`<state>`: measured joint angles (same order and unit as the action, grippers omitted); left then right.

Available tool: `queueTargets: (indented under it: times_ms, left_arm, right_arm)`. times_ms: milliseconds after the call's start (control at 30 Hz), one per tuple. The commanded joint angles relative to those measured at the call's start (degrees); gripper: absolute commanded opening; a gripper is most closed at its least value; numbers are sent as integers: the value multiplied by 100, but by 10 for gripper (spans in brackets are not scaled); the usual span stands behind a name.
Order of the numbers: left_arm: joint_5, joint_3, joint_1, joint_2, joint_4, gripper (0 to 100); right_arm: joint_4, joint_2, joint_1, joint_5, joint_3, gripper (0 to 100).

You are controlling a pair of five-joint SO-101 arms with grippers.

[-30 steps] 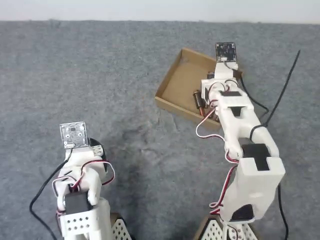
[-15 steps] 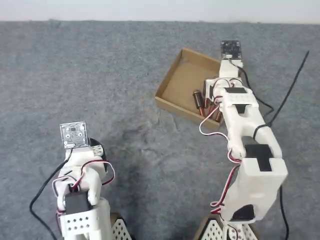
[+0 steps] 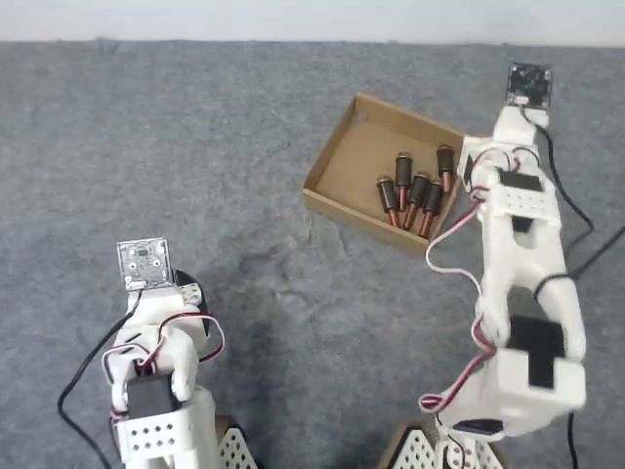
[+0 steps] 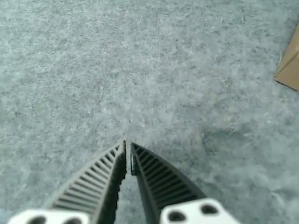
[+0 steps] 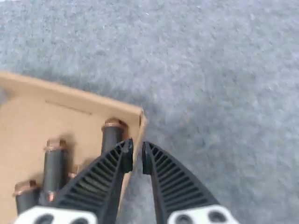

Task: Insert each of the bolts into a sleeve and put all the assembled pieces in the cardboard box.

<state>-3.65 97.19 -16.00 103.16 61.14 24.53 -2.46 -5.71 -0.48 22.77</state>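
The cardboard box (image 3: 354, 156) lies open at the back right of the grey carpet. Several assembled pieces (image 3: 415, 191), dark sleeves with copper bolts, lie side by side in its right half. In the right wrist view my right gripper (image 5: 134, 150) hangs over the box's right corner (image 5: 139, 117), next to one piece (image 5: 112, 133). Its fingers are almost together with nothing between them. The right arm (image 3: 515, 200) stands just right of the box. My left gripper (image 4: 128, 147) is shut and empty above bare carpet, its arm (image 3: 156, 327) folded at the front left.
Grey carpet (image 3: 195, 147) covers the table, with free room left of and in front of the box. A corner of the box (image 4: 290, 65) shows far off in the left wrist view. Cables (image 3: 562, 161) trail beside the right arm.
The right arm has swung out of the box to its right side, uncovering the row of pieces. The left arm has not moved.
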Motion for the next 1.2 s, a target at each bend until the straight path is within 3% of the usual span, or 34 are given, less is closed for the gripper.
queueTargets:
  times_ms: [0,667,1000,1167]
  left_arm:
    - [62,-66,-35,105,35,11]
    - [62,-66,-35,105,35,11]
    - [62,-66,-35,105,35,11]
    - [62,-66,-35,105,167,11]
  right_arm:
    - [31,1200,-75,88,554,6]
    - [-22,6492,-101,44,4668,6]
    - [40,9886,101,97,7323,6]
    - [1613,10703,233,105,7288,6]
